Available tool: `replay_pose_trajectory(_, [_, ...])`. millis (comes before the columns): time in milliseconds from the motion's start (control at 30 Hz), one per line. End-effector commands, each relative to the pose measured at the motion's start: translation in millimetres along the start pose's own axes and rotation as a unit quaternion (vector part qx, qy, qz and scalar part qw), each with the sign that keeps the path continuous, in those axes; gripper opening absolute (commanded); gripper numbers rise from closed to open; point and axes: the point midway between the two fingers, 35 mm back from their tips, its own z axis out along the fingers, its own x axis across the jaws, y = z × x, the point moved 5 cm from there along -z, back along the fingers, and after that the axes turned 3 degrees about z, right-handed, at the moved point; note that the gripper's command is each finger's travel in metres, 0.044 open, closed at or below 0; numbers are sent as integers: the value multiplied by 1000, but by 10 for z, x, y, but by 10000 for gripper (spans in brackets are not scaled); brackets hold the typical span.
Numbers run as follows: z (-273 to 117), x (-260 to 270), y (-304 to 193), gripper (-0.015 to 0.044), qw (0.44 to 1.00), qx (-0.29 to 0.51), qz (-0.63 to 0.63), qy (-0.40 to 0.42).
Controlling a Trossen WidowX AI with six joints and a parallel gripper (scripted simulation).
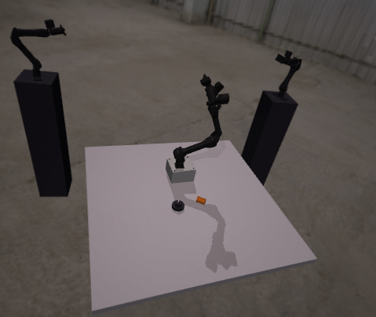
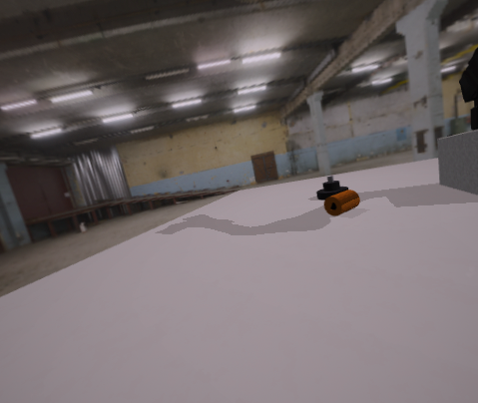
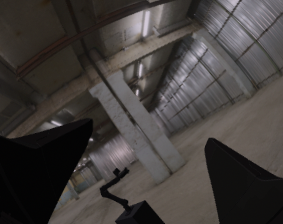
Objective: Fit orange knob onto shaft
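Observation:
The orange knob lies on its side on the white table top. Its end with the dark hole faces the exterior view. The round black pedestal stands upright near the knob, with the short silver shaft pointing up from it. The shaft's flat side cannot be made out. My gripper is open and empty, raised high above the table and pointing up and away from the knob. The wrist view shows neither knob nor pedestal.
My arm stands on a grey base block behind the knob and pedestal. Two other arms stand on tall dark columns beyond the white table top. One also shows in the wrist view.

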Motion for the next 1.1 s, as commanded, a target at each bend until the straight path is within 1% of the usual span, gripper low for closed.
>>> replay_pose_trajectory(0, [4,7,-4,426,1000,0,4,4])
replay_pose_trajectory(33, [17,30,-16,440,1000,2,15,17])
replay_pose_trajectory(67, [52,91,-74,440,999,10,25,40])
replay_pose_trajectory(133, [195,445,-530,440,992,68,-17,103])
replay_pose_trajectory(267, [224,692,-854,440,982,106,-45,149])
replay_pose_trajectory(400, [156,1058,-1337,440,957,161,-85,224])
replay_pose_trajectory(500, [2,1343,-1717,440,929,201,-114,290])
replay_pose_trajectory(633, [-326,1675,-2167,440,880,248,-146,378])
replay_pose_trajectory(767, [-772,1942,-2534,440,816,283,-178,472])
replay_pose_trajectory(967, [-1589,2178,-2956,440,708,323,-211,592])
replay_pose_trajectory(1067, [-2070,2197,-3045,440,639,347,-200,657])
